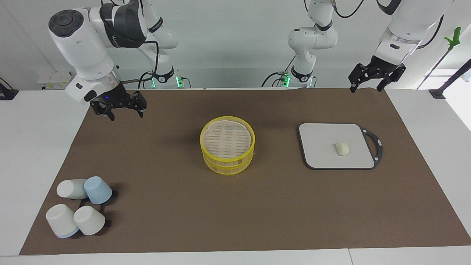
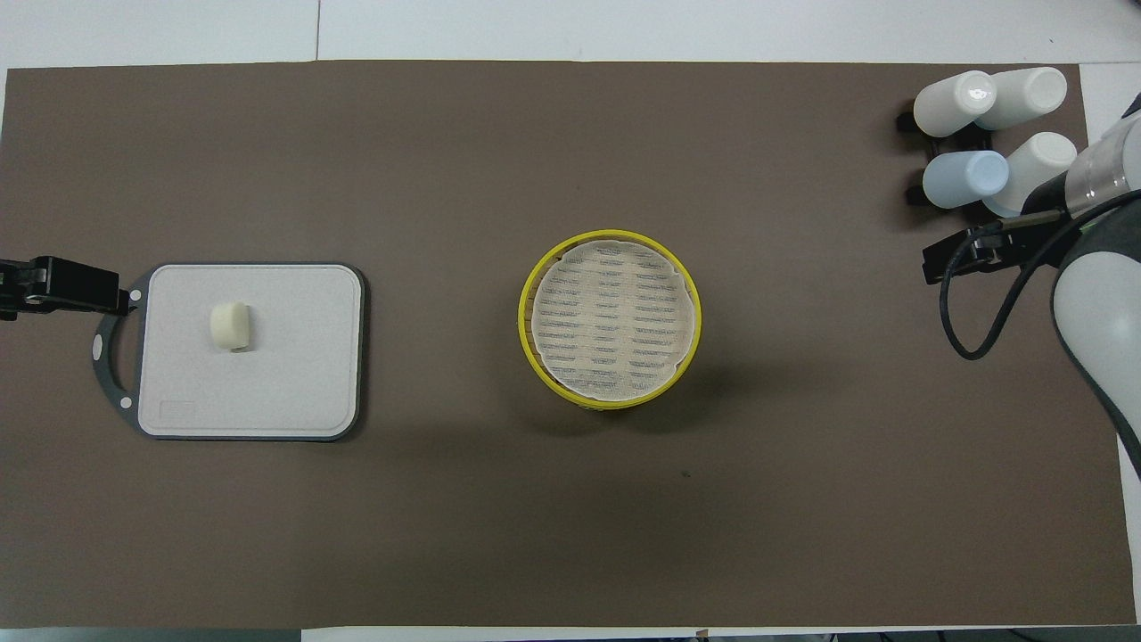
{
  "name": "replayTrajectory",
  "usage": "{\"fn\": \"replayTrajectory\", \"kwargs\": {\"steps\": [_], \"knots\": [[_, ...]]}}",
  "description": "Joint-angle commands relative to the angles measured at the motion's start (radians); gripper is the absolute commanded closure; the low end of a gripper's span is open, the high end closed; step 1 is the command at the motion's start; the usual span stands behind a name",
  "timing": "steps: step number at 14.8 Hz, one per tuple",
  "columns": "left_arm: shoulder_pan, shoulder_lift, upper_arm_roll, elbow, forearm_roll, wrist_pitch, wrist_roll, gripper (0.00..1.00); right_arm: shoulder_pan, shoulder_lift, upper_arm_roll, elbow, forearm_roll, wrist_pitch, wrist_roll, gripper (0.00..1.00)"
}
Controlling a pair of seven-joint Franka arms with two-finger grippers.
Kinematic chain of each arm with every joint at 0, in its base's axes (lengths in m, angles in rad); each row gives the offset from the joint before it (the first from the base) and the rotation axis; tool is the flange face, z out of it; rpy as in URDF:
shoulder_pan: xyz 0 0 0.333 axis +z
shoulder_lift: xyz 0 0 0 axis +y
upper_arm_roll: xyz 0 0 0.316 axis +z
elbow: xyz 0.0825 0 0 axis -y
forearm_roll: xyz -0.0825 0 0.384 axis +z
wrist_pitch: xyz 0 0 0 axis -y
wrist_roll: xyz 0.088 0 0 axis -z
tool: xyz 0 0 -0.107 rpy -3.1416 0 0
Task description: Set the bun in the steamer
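You have the bun (image 1: pixel 342 148) lying on the grey board (image 1: pixel 320 147), toward the left arm's end of the worktop. The steamer (image 1: pixel 227 150) sits mid-worktop with its lid off, well apart from the bun. Your left gripper (image 1: pixel 369 81) hangs empty over the worktop corner by its own base, fingers spread wide. Your right gripper (image 1: pixel 123 109) hovers over its own side of the worktop, near the cups; it looks open and empty, though that is hard to judge. The cups (image 1: pixel 79 209) cluster at the corner farthest from the robots.

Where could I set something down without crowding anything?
Bare mat lies between the steamer and the grey board holding the bun, and between the steamer and the cups. It is crowded only around the cups.
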Motion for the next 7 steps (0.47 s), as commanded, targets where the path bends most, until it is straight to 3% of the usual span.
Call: {"fn": "replayTrajectory", "kwargs": {"steps": [1,5,7], "knots": [[0.012,-0.07,0.009,-0.185,-0.011,0.149,0.007,0.0,0.087,0.008,0.007,-0.011,0.012,0.053,0.157,0.0],[0.034,-0.079,0.011,-0.417,-0.011,0.381,0.057,0.0,0.254,0.068,0.006,0.003,0.029,0.135,0.37,0.0],[0.051,-0.043,0.011,-0.511,-0.011,0.516,0.062,0.0,0.339,0.12,0.006,0.056,0.024,0.139,0.477,0.0]]}}
